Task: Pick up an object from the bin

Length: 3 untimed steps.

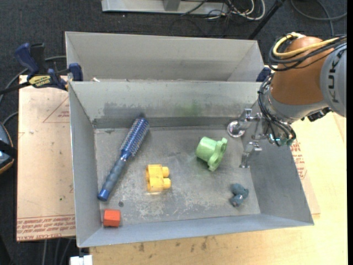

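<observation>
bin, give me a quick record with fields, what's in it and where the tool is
bin: grey metal
brush: blue, left side, lying diagonally
block: yellow, middle
green piece: right of middle, nearest the tool
grey piece: small, front right
cube: orange-red, front left corner
tool: at the right, beside green piece, a gap between them

The arm (333,73) reached in from the right, its wrist (295,79) bulging under the orange cover with dark cables (274,127) looped beneath, and there the slim metal gripper (246,156) hung below it, pointed down and tilted slightly leftward.
</observation>
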### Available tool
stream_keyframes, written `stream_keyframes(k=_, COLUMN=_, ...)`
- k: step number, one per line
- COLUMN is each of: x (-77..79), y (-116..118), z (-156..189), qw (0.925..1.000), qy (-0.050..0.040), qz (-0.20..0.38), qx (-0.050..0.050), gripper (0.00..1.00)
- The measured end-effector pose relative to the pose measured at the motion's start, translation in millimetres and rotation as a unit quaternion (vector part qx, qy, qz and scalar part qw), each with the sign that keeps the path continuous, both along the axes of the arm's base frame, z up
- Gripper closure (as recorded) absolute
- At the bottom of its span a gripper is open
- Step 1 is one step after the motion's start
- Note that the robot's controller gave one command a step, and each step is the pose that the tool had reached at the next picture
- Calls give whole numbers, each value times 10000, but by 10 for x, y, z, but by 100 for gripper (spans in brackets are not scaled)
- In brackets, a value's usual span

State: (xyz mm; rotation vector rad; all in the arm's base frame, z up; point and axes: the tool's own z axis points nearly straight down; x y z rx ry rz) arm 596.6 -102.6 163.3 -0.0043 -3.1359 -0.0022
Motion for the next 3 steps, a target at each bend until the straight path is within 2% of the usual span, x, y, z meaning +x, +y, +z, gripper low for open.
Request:
stream_keyframes(k=1, x=114, y=399, z=-921, qw=9990, qy=-65, qz=435, qx=-13, gripper=0)
stream_keyframes(k=2, x=136, y=390, z=-860, qw=9990, qy=-97, qz=435, qx=-15, gripper=100)
stream_keyframes(k=3, x=104, y=194, z=943, qw=9937, qy=-89, qz=1114, qx=-17, gripper=100)
